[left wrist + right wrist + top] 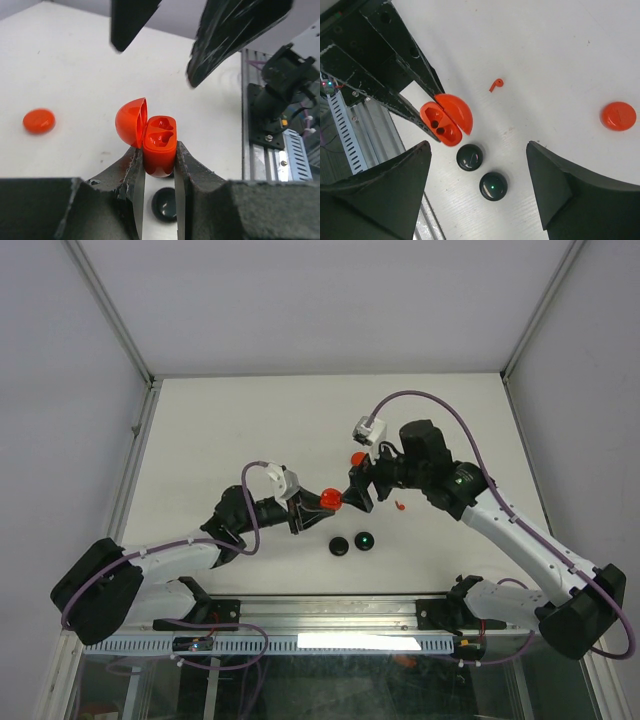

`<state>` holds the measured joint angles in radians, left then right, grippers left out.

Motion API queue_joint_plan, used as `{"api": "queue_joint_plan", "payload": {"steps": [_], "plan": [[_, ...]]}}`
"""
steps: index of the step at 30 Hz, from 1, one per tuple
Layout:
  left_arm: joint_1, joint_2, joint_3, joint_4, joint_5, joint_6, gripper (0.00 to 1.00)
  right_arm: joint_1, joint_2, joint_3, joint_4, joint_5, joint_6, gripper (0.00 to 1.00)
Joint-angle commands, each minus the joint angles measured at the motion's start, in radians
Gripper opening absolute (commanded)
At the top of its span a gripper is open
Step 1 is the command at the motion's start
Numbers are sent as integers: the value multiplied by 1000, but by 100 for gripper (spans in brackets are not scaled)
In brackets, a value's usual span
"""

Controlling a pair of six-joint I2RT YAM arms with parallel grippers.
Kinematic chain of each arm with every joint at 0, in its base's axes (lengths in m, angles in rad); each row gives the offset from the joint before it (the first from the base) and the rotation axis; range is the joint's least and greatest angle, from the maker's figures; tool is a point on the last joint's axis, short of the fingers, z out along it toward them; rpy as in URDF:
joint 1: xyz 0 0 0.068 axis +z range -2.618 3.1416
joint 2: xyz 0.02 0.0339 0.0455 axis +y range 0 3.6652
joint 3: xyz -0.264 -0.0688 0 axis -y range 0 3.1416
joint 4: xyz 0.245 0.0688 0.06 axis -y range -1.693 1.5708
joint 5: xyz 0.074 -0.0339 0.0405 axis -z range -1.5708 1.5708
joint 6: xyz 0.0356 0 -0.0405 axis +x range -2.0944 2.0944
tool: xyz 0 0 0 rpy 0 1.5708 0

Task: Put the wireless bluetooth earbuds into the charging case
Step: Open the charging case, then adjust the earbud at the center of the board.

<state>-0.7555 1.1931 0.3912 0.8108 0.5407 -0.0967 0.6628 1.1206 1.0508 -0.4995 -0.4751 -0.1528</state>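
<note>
Your left hand (159, 150) is closed narrow on the red case (160, 142), one finger pressed to each side of its lower half. The lid (131, 122) is swung open to one side and both sockets are showing. The case sits clear of the surface (250, 420); in the left wrist view a black disc (165, 204) shows below it, between the fingers.

Your right hand (479, 145) stands wide, with nothing between its fingers. From above it is just beside the case, on the far right of it, tips pointed toward the open lid.

One red earbud (495, 84) lies loose on the surface, apart from the case and near your right hand. A red disc (618, 116) lies farther off, beyond the earbud. A second black disc (493, 186) rests just beside the first, on the near side of the case.
</note>
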Motion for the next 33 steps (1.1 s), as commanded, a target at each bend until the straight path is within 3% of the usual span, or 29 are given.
{"api": "queue_joint_plan", "payload": {"steps": [1,10,15,20,27,33], "plan": [[54,2,-74,136,-142,-96,0,-7,4,51,-18,127,102,80],[166,-16,-167,189,-268,-181,0,-9,117,-19,23,252,233,78],[200,-18,-186,171,-305,-182,0,-9,216,-13,0,491,336,78],[203,6,-190,181,-296,-149,0,-26,249,-47,-28,625,434,77],[204,25,-185,178,-262,-132,0,-105,335,-90,-16,666,503,77],[204,11,-182,158,-259,-121,0,-154,404,-116,73,613,499,74]]}}
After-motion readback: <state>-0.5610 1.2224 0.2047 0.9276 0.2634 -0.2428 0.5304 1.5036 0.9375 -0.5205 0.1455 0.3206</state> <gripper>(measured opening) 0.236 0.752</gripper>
